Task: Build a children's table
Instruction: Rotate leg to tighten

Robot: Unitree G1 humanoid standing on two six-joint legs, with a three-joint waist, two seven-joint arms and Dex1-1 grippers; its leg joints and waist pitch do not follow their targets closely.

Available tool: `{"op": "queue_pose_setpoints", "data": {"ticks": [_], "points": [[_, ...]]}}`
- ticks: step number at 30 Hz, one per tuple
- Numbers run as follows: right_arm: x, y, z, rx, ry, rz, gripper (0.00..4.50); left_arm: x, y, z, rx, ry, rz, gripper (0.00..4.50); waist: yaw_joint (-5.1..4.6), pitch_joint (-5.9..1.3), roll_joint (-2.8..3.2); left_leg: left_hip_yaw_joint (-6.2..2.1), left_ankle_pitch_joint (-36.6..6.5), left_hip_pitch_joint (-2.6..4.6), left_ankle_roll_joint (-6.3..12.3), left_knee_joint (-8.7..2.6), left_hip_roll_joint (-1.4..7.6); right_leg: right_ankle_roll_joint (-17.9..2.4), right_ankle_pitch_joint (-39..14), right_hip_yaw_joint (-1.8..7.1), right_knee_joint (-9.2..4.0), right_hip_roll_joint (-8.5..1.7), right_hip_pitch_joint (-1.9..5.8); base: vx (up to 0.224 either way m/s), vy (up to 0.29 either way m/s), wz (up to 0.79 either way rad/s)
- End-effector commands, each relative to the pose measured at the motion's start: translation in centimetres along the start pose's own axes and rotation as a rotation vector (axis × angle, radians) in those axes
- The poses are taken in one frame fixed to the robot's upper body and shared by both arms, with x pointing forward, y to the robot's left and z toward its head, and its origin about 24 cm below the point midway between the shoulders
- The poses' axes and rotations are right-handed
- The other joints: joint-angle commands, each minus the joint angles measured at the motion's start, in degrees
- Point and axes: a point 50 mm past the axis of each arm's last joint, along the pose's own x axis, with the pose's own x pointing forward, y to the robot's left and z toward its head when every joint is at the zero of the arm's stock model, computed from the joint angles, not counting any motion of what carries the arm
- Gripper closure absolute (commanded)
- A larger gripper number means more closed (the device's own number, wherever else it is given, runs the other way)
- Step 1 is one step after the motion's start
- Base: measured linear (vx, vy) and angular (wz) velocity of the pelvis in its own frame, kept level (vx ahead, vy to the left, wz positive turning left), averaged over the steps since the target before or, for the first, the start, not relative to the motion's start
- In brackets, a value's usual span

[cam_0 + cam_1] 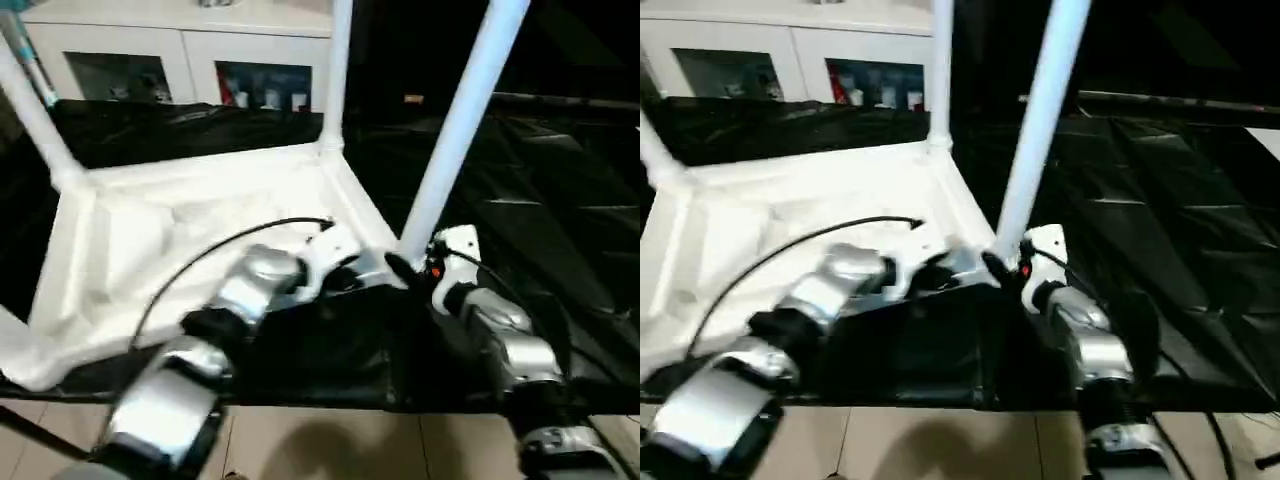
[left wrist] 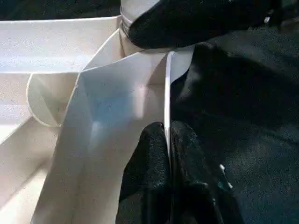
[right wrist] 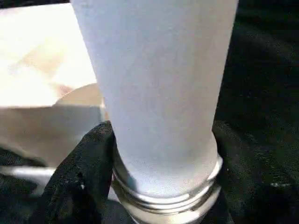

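The children's table (image 1: 200, 230) lies upside down on the black cloth, ribbed underside up. Three of its white legs stand up from corner sockets: the near right leg (image 1: 455, 130), a far leg (image 1: 337, 70) and a left leg (image 1: 30, 110). My left gripper (image 1: 343, 278) is shut on the thin rim (image 2: 167, 93) of the table top near that near right corner, one finger (image 2: 149, 154) on each side. At the base of the near right leg (image 3: 154, 93), just above its metal collar (image 3: 168, 196), my right gripper (image 1: 403, 268) is closed around it, a finger (image 3: 84, 172) pressed against it.
The black-cloth work table (image 1: 560, 200) stretches to the right and behind. A white cabinet (image 1: 180, 50) with glass doors stands at the back. A black cable (image 1: 200, 255) arcs over my left forearm. Tiled floor (image 1: 330, 440) shows below the table's near edge.
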Motion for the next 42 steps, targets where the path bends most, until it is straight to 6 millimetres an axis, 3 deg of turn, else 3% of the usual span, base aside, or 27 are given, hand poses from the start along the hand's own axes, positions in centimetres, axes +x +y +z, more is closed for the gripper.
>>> {"op": "queue_pose_setpoints", "data": {"ticks": [1, 3, 5, 7, 10, 12, 17, 22, 25, 30, 34, 39, 42], "points": [[-0.1, 1.0, -2.8, 0.035, 0.124, 0.004, 1.76, 0.4, -0.1, -1.2, -0.092, 0.012, 0.079, 4.50, 0.12, -2.50, -0.79, -0.55, -14.88, 0.47, 1.26, -3.86, 0.84, -10.09, -15.68, 1.51, -5.37, -2.20, 1.80, 0.000, 0.000, 0.00], [0.5, 3.0, -2.3, 0.024, 0.082, 0.091, 1.76, 1.0, -0.6, -0.6, -0.070, 0.004, 0.052, 4.50, 0.07, -2.52, -0.42, -0.64, -16.19, 0.50, 1.25, -3.96, 0.84, -9.45, -17.05, 1.50, -5.60, -2.20, 1.68, 0.000, 0.000, 0.00], [0.6, 3.4, -1.7, 0.009, 0.048, 0.129, 1.20, 1.1, -0.7, -0.6, -0.052, 0.006, 0.039, 4.50, 0.05, -2.56, -0.45, -0.70, -16.66, 0.52, 1.11, -4.04, 0.89, -9.32, -17.15, 1.46, -5.61, -2.15, 1.71, 0.000, 0.000, 0.00], [0.6, 3.3, -1.5, 0.010, 0.035, 0.142, 1.06, 1.1, -0.7, -0.6, -0.046, 0.007, 0.030, 4.50, 0.06, -2.60, -0.42, -0.73, -16.57, 0.44, 1.16, -4.09, 0.97, -9.71, -15.58, 1.48, -5.45, -2.17, 1.78, 0.000, 0.000, 0.00], [0.4, 2.7, -0.8, -0.004, 0.018, 0.156, 0.70, 0.9, -0.8, -0.7, -0.029, 0.005, 0.000, 4.50, 0.03, -2.54, -0.45, -0.72, -16.74, 0.39, 1.43, -4.14, 0.98, -9.85, -15.68, 1.46, -5.49, -2.22, 1.78, 0.000, 0.000, 0.00], [-0.2, 0.4, 0.0, -0.115, 0.028, 0.142, 0.57, 0.0, -0.8, -1.3, 0.003, -0.007, -0.084, 4.50, 0.14, -2.67, -0.61, -0.68, -15.95, 0.16, 1.86, -3.98, 0.94, -9.78, -15.12, 1.45, -5.43, -2.26, 2.06, 0.000, 0.000, 0.00], [-1.7, -0.9, 0.7, -0.199, 0.044, 0.322, 0.57, -1.4, -1.0, -1.9, 0.061, -0.036, -0.216, 4.50, 0.33, -2.86, -1.22, -0.50, -12.40, -0.17, 4.24, -3.44, 0.93, -11.16, -10.17, 1.39, -4.88, -2.34, 2.49, 0.000, 0.000, 0.00], [-3.3, -1.8, 1.0, -0.241, 0.098, 0.482, 0.57, -2.7, -1.3, -2.8, 0.047, -0.035, -0.327, 4.50, 0.66, -2.94, -0.97, -0.31, -9.00, -0.06, 6.63, -3.17, 1.21, -14.33, -3.02, 1.37, -3.91, -2.15, 2.47, 0.000, 0.000, 0.00], [-4.0, -2.1, 1.1, -0.248, 0.121, 0.555, 0.57, -4.2, -1.5, -3.5, 0.034, -0.031, -0.419, 4.50, 0.92, -2.92, -0.81, -0.20, -9.37, 0.23, 6.47, -3.20, 1.46, -15.44, -2.33, 1.28, -3.66, -2.07, 2.41, 0.000, 0.000, 0.00], [-4.2, -2.1, 1.3, -0.232, 0.123, 0.618, 0.57, -5.5, -1.5, -4.0, 0.028, -0.018, -0.479, 4.50, 0.98, -2.69, -1.05, -0.11, -11.41, 0.17, 5.00, -3.37, 1.50, -14.47, -7.43, 1.36, -3.99, -2.18, 2.19, 0.000, 0.000, 0.00], [-4.1, -1.9, 1.1, -0.224, 0.137, 0.643, 0.90, -5.9, -1.4, -4.1, 0.032, -0.010, -0.474, 4.50, 0.98, -2.69, -1.13, -0.16, -11.48, 0.31, 4.10, -3.47, 1.50, -14.00, -8.02, 1.47, -4.03, -2.17, 2.10, 0.000, 0.000, 0.00], [-3.9, -1.8, 0.9, -0.208, 0.139, 0.636, 1.31, -6.0, -1.3, -4.1, 0.029, -0.005, -0.462, 4.50, 0.93, -2.79, -1.18, -0.14, -9.80, 0.20, 4.70, -3.30, 1.35, -14.45, -5.37, 1.46, -3.73, -2.16, 2.26, 0.000, 0.000, 0.00], [-3.6, -2.0, 0.5, -0.198, 0.136, 0.572, 1.57, -5.7, -1.4, -4.3, 0.025, 0.012, -0.432, 4.50, 0.65, -2.73, -1.20, -0.18, -10.35, 0.16, 4.39, -3.35, 1.31, -14.36, -6.38, 1.45, -3.85, -2.18, 2.21, 0.000, 0.000, 0.00]]}}
